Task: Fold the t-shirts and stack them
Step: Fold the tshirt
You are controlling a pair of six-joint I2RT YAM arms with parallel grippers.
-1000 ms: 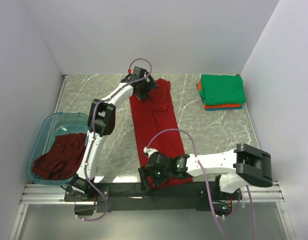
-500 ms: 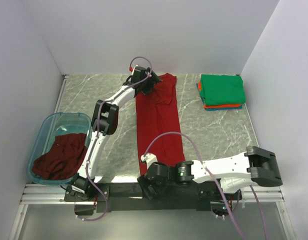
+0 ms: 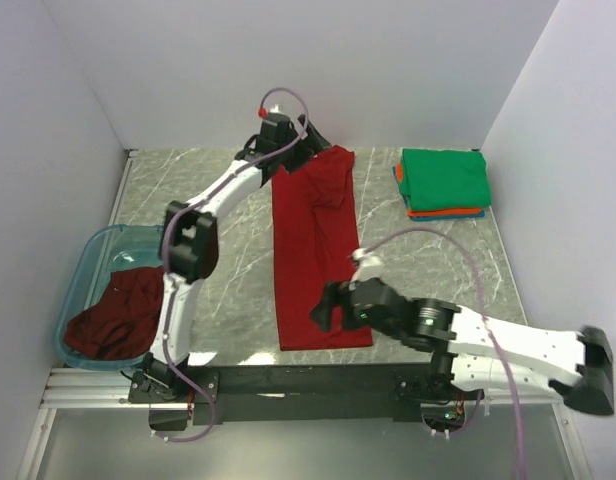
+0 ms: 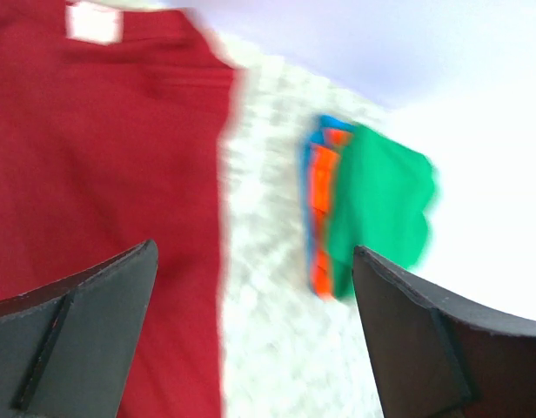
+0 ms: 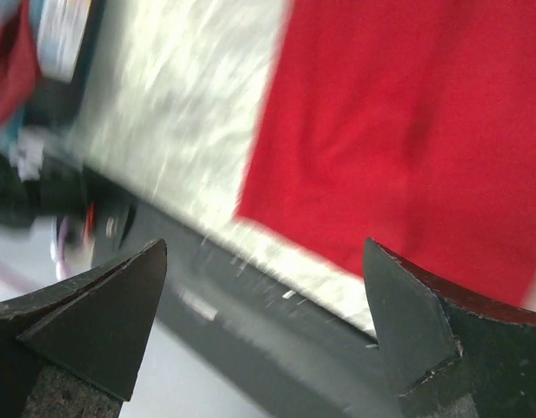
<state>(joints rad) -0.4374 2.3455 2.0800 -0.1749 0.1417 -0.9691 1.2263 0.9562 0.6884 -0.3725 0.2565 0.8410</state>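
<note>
Red shirt lies flat on the desk as a long narrow strip. It runs down the middle from the far edge almost to the near edge. Sleeves look tucked in, with a rumpled lump on the far right side of the strip. A white label shows at the collar end.

Left end effector is at the far end of the strip, by the collar. It is released: the wrist view shows the fingers wide apart with nothing between them. Right end effector hovers over the near right part of the strip, also spread and empty. Its wrist view shows a near corner of the shirt and the desk's near edge, blurred.

Stack of folded shirts sits at the far right corner, green shirt on top, orange and blue edges under it. Maroon shirt is bunched in the tub at the near left corner, unfolded.

Judgement: lengthwise fold done, crosswise fold comes next, then the move to the stack. Cotton is light, limp and has no stiffness. It will sag from any pinch point and can drag or slide on the smooth desk. Best hold is the two corners of one short end, one end effector each. Pinch through all the layers so the folded sleeves don't spill out. Smooth the far lump first, or the fold comes out uneven.
</note>
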